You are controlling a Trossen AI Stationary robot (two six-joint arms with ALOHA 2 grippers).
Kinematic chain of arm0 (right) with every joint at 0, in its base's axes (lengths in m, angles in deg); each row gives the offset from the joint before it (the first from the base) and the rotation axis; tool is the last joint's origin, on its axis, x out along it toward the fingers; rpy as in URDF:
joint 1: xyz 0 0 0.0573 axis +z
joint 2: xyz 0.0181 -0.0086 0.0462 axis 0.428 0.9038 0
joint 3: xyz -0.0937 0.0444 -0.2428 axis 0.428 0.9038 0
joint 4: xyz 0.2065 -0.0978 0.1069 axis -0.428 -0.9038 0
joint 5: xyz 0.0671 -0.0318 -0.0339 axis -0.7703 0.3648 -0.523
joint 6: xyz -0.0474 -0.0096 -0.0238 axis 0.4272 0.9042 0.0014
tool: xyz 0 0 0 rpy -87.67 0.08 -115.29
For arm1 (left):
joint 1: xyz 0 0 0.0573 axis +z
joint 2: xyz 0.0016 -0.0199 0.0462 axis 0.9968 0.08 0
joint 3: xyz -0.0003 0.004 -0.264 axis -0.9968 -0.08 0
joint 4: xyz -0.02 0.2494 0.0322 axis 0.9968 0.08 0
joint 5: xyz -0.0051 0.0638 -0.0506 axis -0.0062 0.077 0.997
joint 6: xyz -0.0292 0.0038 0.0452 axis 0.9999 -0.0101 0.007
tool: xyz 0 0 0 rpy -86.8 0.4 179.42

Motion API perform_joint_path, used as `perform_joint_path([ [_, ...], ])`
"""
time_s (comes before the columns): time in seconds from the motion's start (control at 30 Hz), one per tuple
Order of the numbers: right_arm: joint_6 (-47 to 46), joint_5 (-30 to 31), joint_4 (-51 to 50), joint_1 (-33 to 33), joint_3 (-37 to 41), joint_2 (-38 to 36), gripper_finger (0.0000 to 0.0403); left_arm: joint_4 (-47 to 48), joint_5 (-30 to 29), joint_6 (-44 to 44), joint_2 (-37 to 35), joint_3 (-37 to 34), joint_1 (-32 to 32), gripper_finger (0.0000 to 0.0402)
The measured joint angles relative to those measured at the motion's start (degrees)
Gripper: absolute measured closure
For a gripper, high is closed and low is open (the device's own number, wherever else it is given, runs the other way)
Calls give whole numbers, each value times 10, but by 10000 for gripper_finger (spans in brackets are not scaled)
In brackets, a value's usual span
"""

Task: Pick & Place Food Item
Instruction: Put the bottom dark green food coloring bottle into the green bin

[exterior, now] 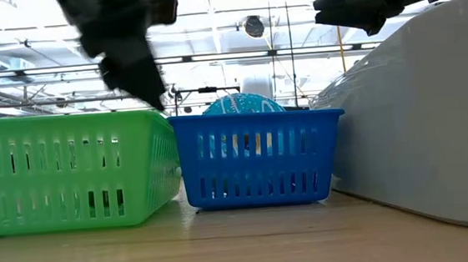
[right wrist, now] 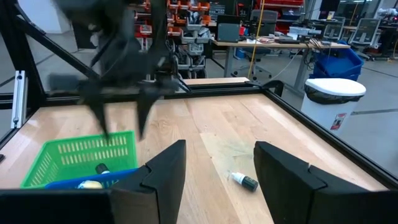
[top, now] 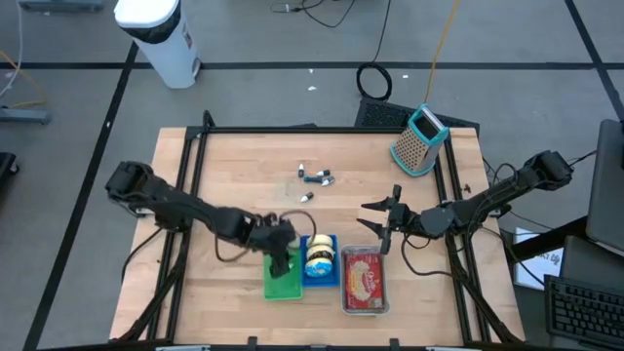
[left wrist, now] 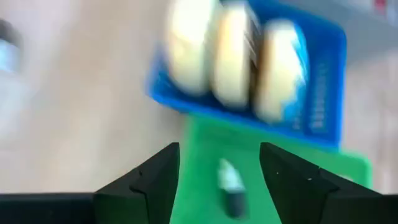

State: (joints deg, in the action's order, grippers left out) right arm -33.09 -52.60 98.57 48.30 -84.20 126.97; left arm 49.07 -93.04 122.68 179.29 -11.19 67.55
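Wooden table (top: 234, 166) in an open workshop, left gripper (top: 284, 255) released above green basket (top: 283, 285), right gripper (top: 382, 222) spread, idle.

Both arms are dark, jointed and slim, with black cables trailing along them; each gripper's fingers (left wrist: 155, 186) are matte black, wedge-shaped, with angular faceted edges
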Motion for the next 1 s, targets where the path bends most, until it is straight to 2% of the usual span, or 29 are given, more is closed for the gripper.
perform_joint_path([
  [0.17, 0, 0, -2, 0, 0, 0, 222, -8, -137, -48, -40, 0, 37, 176],
  [0.27, -2, 0, -5, 0, 0, 0, 222, -15, -176, -74, -42, 1, 65, 176],
  [0.6, -1, 1, -4, -6, 0, 0, 222, -86, -113, -154, 15, 1, 151, 176],
  [0.77, 0, 1, -4, -16, 0, 0, 222, -120, -104, -202, 59, 1, 172, 176],
  [1.0, 2, 1, -10, -20, 0, 0, 222, -150, -62, -264, 101, 1, 180, 176],
])
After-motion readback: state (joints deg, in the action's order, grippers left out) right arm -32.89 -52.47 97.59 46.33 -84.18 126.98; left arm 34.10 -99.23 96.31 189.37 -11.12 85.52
